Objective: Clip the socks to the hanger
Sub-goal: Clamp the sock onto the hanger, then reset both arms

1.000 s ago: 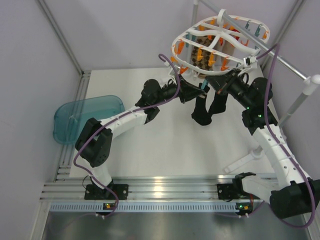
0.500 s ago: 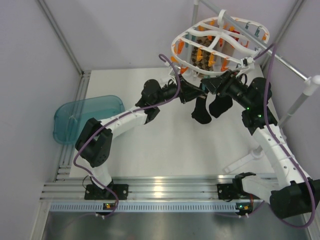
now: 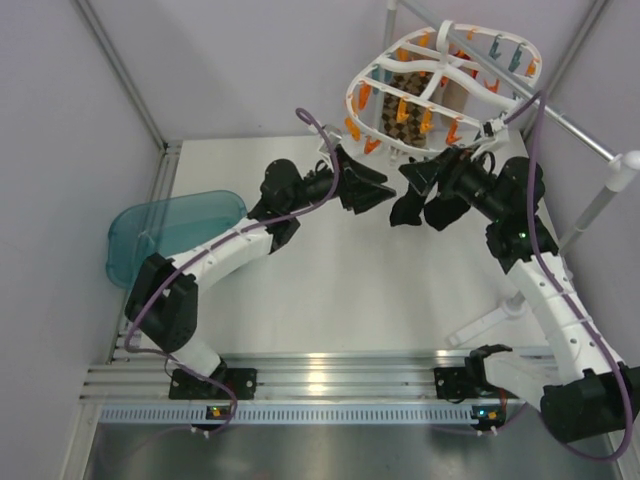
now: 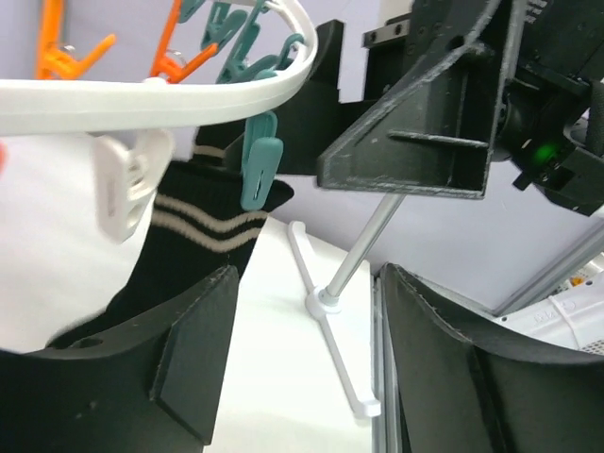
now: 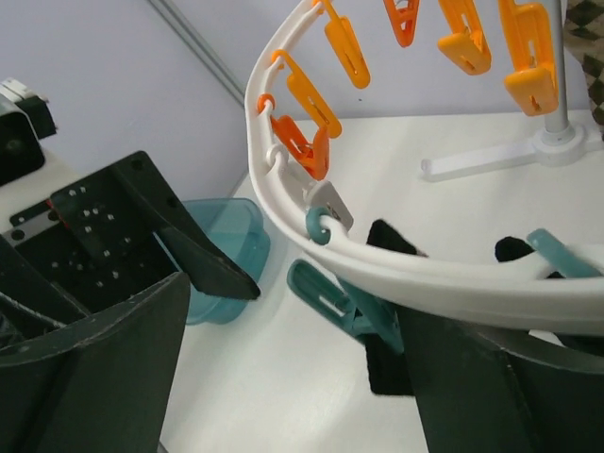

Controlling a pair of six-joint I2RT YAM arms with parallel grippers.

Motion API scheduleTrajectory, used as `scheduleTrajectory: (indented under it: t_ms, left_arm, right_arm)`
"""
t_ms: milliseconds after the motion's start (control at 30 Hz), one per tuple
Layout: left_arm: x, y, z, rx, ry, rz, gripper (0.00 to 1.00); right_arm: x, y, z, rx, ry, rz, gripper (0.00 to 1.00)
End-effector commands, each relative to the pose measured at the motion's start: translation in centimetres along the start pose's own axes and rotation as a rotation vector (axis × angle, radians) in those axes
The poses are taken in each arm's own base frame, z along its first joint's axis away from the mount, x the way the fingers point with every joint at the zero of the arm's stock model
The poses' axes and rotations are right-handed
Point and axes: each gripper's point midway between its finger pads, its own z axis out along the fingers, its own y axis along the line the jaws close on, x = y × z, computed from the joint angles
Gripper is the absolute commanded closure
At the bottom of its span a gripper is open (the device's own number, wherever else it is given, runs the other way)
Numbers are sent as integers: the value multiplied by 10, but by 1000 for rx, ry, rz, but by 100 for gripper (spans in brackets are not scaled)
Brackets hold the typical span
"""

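Observation:
The hanger (image 3: pixel 440 75), a white oval frame fringed with orange and teal clips, hangs at the back right. A black sock (image 3: pixel 405 210) and a second one (image 3: pixel 447 212) dangle under its near rim. In the left wrist view a teal clip (image 4: pixel 260 165) grips the striped cuff of a sock (image 4: pixel 193 236). My left gripper (image 3: pixel 383 190) is open just left of the socks, holding nothing (image 4: pixel 302 368). My right gripper (image 3: pixel 420 178) is open under the rim (image 5: pixel 396 269), beside a teal clip (image 5: pixel 344 302) and black sock (image 5: pixel 387 373), holding nothing (image 5: pixel 293 377).
A brown patterned sock (image 3: pixel 405 115) hangs inside the hanger. The grey pole stand (image 3: pixel 592 212) rises at the right, its white foot (image 3: pixel 490 322) on the table. A teal bin (image 3: pixel 170 235) lies at the left edge.
Both grippers have opened. The left gripper has let go and drawn back to the left. The hanger has shifted slightly, and the socks have swung up a little.

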Motion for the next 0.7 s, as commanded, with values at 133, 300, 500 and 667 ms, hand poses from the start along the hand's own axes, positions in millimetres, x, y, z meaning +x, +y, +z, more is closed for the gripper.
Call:
scheduleTrajectory:
  t_ms: [133, 300, 500, 667]
  left_arm:
    - [-5, 8, -62, -130, 87, 44, 9]
    - [-8, 30, -121, -320, 175, 48, 2]
    - [5, 65, -202, -649, 331, -48, 2]
    - [8, 74, -250, -829, 456, -4, 2]
  right_arm:
    - [-3, 4, -32, 47, -19, -113, 0]
    - [24, -8, -53, 101, 41, -136, 0]
    - [54, -20, -79, 139, 84, -208, 0]
    - [62, -21, -86, 129, 69, -221, 0]
